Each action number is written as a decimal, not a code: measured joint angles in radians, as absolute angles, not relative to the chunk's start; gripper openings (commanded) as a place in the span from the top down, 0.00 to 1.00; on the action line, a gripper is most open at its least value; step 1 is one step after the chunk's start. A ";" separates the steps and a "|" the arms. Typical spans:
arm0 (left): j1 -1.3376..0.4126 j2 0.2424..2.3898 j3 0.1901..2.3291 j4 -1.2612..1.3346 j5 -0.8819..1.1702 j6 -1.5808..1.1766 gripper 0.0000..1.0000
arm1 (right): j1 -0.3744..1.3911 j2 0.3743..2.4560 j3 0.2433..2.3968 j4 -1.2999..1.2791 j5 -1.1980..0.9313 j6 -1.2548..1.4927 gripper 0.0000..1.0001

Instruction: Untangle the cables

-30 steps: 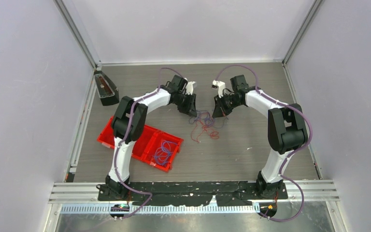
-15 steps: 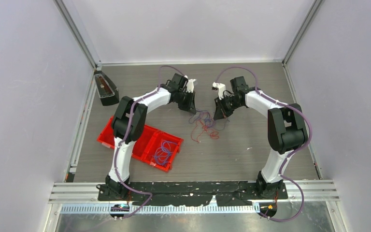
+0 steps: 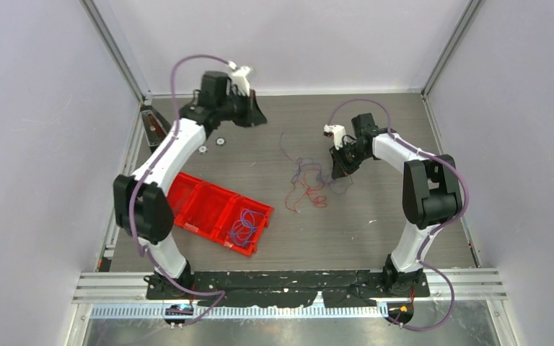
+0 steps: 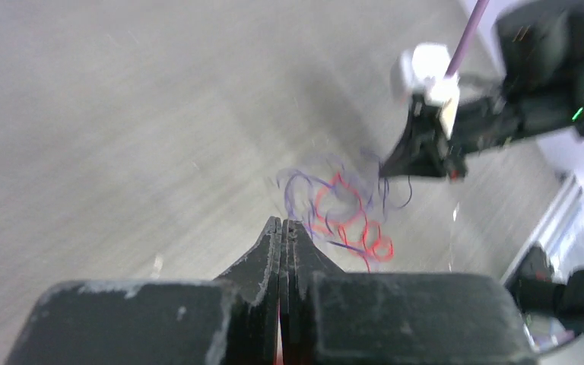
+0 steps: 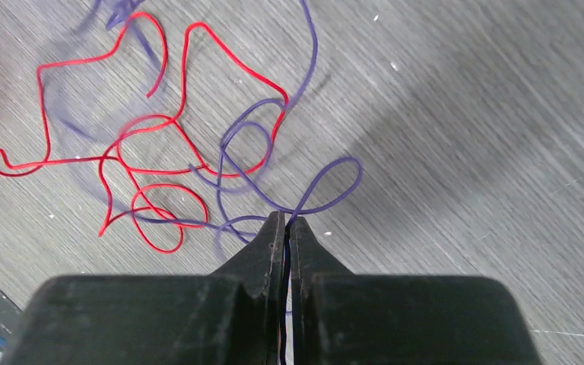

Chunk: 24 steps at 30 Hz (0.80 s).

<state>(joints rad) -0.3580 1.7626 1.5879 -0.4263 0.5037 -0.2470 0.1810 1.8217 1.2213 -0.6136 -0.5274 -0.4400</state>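
1. Check the right pincer point(image 5: 286, 220). Its 2 fingers are pressed tip to tip, and a purple strand point(image 5: 355, 179) is pinched between them. The strand forms a loop just beyond the tips.
2. Note that the right pincer sits low over the tabletop point(image 3: 375, 216), at the right edge of the cables point(image 3: 309, 180).
3. Check the left pincer point(image 4: 281, 223). Its fingers are closed flat against each other with no gap between them. A trace of red shows deep in the slit, but you cannot tell whether a strand is clamped there.
4. Locate the left pincer in the top view point(image 3: 254, 119). It is over the far left part of the tabletop, well apart from the cables and pointing toward them.
5. Locate the cables near the middle of the tabletop, between the 2 arms. They are a loose tangle of red and purple strands. A red strand point(image 5: 43, 114) crosses the purple loops in several places.
6. Note 1 thin purple strand point(image 3: 283, 142) running from the tangle toward the far side.
7. Locate the red tray point(image 3: 187, 194) to the left of the tangle, set at an angle. Its near right compartment holds coiled strands point(image 3: 244, 225) in blue and purple.
8. Note the black object point(image 3: 157, 132) near the far left wall.
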 measured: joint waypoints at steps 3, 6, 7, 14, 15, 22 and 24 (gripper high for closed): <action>-0.289 1.704 1.671 -0.433 0.501 -0.247 1.00 | 0.181 1.820 1.220 -0.626 -0.476 -0.467 0.95; -0.193 1.671 1.772 -0.436 0.491 -0.246 1.00 | 0.181 1.820 1.203 -0.645 -0.440 -0.483 0.95; -0.155 1.660 1.807 -0.437 0.485 -0.247 1.00 | 0.180 1.820 1.197 -0.649 -0.430 -0.488 0.95; -0.088 1.605 1.917 -0.465 0.528 -0.220 0.63 | 0.179 1.820 1.184 -0.667 -0.405 -0.502 0.95; -0.099 1.599 1.914 -0.481 0.541 -0.211 0.56 | 0.179 1.820 1.184 -0.667 -0.411 -0.500 0.95; -0.289 1.574 1.528 -0.414 0.636 -0.233 0.52 | 0.179 1.820 1.195 -0.662 -0.485 -0.456 0.95; -0.353 1.635 1.461 -0.403 0.657 -0.241 0.53 | 0.179 1.820 1.201 -0.659 -0.507 -0.440 0.95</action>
<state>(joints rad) -0.3527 1.6348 1.4612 -0.4030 0.6575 -0.2413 0.1791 1.8198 1.2007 -0.6590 -0.5072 -0.4400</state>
